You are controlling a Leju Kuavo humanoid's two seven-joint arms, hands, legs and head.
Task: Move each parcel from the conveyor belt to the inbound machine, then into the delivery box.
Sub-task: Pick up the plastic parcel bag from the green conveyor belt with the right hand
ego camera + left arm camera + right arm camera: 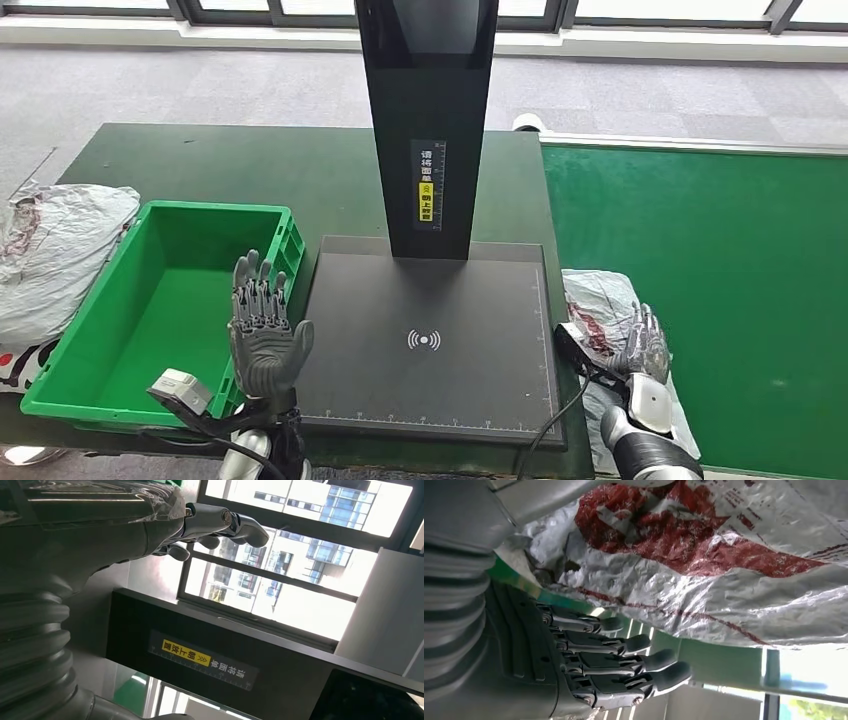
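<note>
The parcel (600,305), a crinkled silver-and-red poly bag, is lying at the conveyor belt's (720,300) near edge beside the inbound machine (430,340), its long axis running away from the robot; it is judged light, soft and slippery, best gripped across bunched film; the right hand (645,345) is being held against it, fingers extended, nothing yet gripped; the left hand (265,325) is being held raised, spread and empty, by the delivery box (90,390).

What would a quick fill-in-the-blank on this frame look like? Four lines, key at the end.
1. The bin beside the scanner plate is coloured ____.
2. The parcel lies at the edge of the ____ belt, next to the right hand.
3. The left hand is raised with fingers apart and holds ____.
4. The scanner plate has ____ parcels on it.

Missing words: green; conveyor; nothing; no
</note>
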